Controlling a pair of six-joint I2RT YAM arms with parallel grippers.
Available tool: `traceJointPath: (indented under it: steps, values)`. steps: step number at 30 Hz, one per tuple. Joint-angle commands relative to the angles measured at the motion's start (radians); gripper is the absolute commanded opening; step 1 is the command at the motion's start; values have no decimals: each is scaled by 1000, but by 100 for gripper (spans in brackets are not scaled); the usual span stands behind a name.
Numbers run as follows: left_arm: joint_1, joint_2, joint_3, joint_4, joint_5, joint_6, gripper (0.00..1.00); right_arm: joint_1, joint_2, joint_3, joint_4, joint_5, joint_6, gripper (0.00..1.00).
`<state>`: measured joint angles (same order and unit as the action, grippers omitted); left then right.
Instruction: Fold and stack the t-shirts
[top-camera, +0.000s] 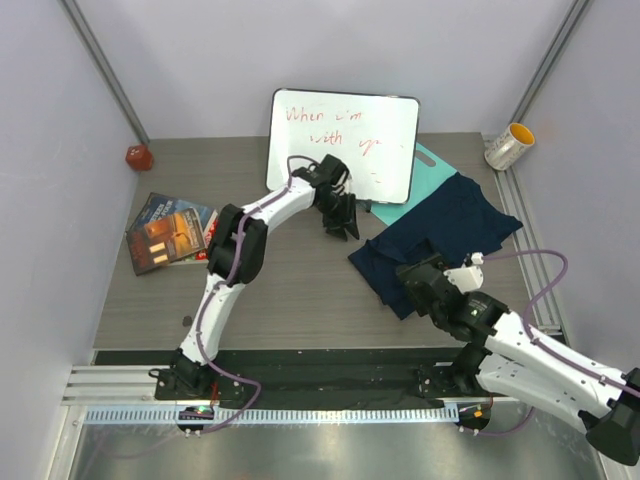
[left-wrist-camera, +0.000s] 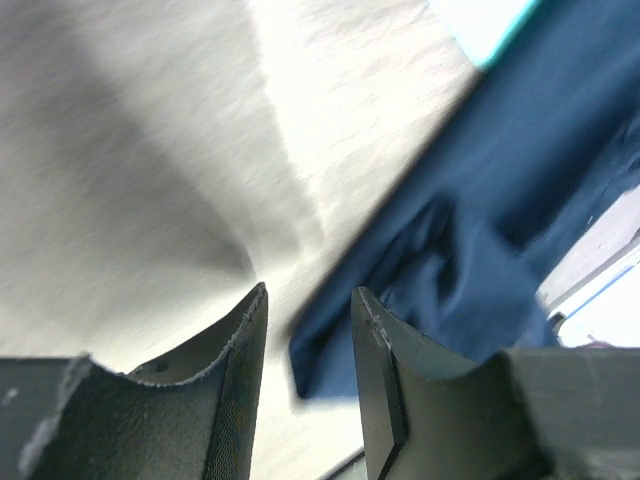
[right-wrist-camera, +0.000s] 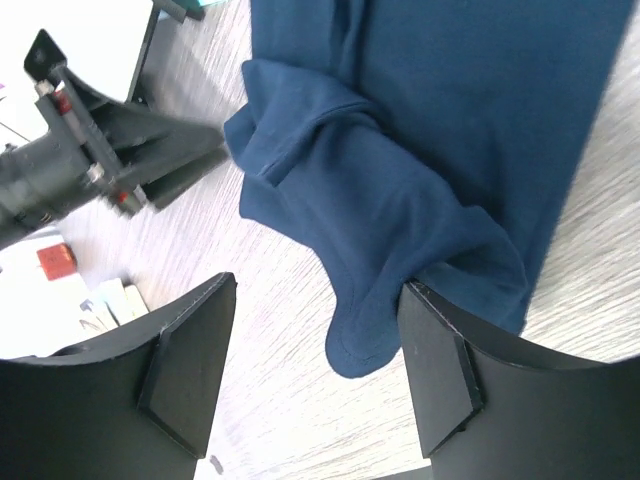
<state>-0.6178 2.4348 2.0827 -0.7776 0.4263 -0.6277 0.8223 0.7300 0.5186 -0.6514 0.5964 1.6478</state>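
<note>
The t-shirts show as one dark navy pile (top-camera: 445, 232) on the right of the table, partly over a teal board (top-camera: 432, 162). My left gripper (top-camera: 344, 226) hangs just left of the pile's upper edge. In the left wrist view it (left-wrist-camera: 308, 300) is open, with nothing between the fingers and navy cloth (left-wrist-camera: 500, 200) beyond them. My right gripper (top-camera: 412, 278) sits at the pile's near-left corner. In the right wrist view it (right-wrist-camera: 315, 295) is open, and a loose rounded corner of the cloth (right-wrist-camera: 370, 330) lies against the inner face of its right finger (right-wrist-camera: 440, 370).
A whiteboard (top-camera: 345, 145) with red writing leans at the back centre. A yellow-rimmed cup (top-camera: 510, 147) lies at the back right. Books (top-camera: 170, 232) and a red object (top-camera: 138, 157) lie at the left. The left arm's gripper body (right-wrist-camera: 120, 165) shows in the right wrist view.
</note>
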Motion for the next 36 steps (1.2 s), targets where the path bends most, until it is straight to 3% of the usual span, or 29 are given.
traceJointPath:
  steps: [1,5,12,36]
  values:
    - [12,-180,-107,69,-20,23,40,-6,91,90,10,17,-69,70]
    - [16,-207,-107,60,-9,26,40,-15,166,146,13,10,-108,70]
    - [13,-189,-124,121,143,-15,40,-103,190,135,39,-50,-118,69]
    - [-88,-226,-271,181,206,-17,41,-290,241,41,52,-118,-124,68]
